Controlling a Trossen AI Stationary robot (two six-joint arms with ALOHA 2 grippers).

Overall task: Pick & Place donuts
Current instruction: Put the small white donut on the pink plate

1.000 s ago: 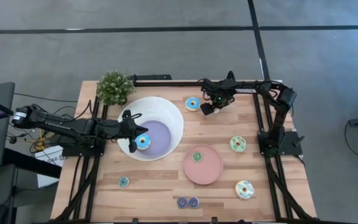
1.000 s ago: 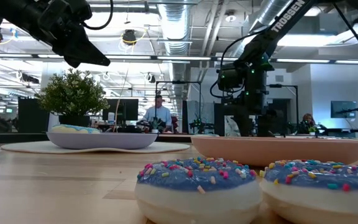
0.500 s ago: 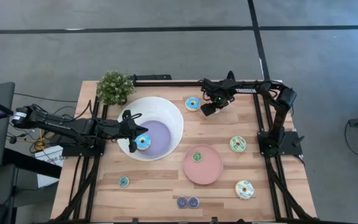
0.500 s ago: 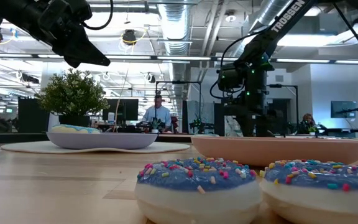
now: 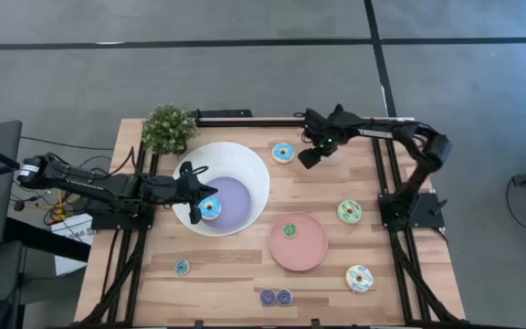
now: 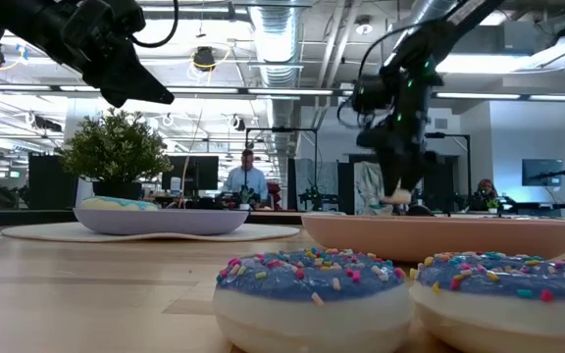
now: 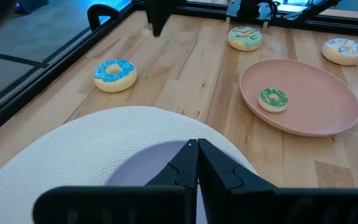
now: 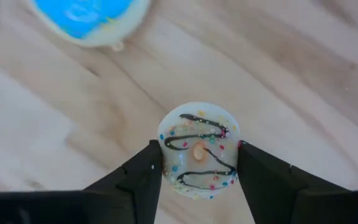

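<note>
We have the right gripper (image 8: 197, 171) closed around a small white donut (image 8: 199, 152) with dark squiggled icing and sprinkles, one finger against each side, and it seems lifted off the table (image 5: 245, 274), with the wood and a blue-iced donut (image 8: 86, 18) blurred below it. From above, that gripper (image 5: 310, 155) sits near the table's far edge, just beside the blue-iced donut (image 5: 283, 153). The left gripper (image 7: 196, 163) has its fingertips pressed together with nothing visible between them, and it hangs over the purple plate, close to a blue donut (image 5: 210, 208) lying on it; we cannot tell whether it touches that donut. The pink plate (image 5: 313, 251) holds one green donut (image 5: 290, 230). Other donuts lie loose on the table: a green one (image 5: 350, 212), a cream one (image 5: 360, 278), a small teal one (image 5: 182, 267) and a dark blue pair (image 5: 276, 297) at the near edge. The main risk, as we judge it, is the grip: the fingers pinch a small round toy at its sides, so a quick swing could let it rotate or slip free. A low carry could also knock the blue-iced donut or catch the plate's rim.
</note>
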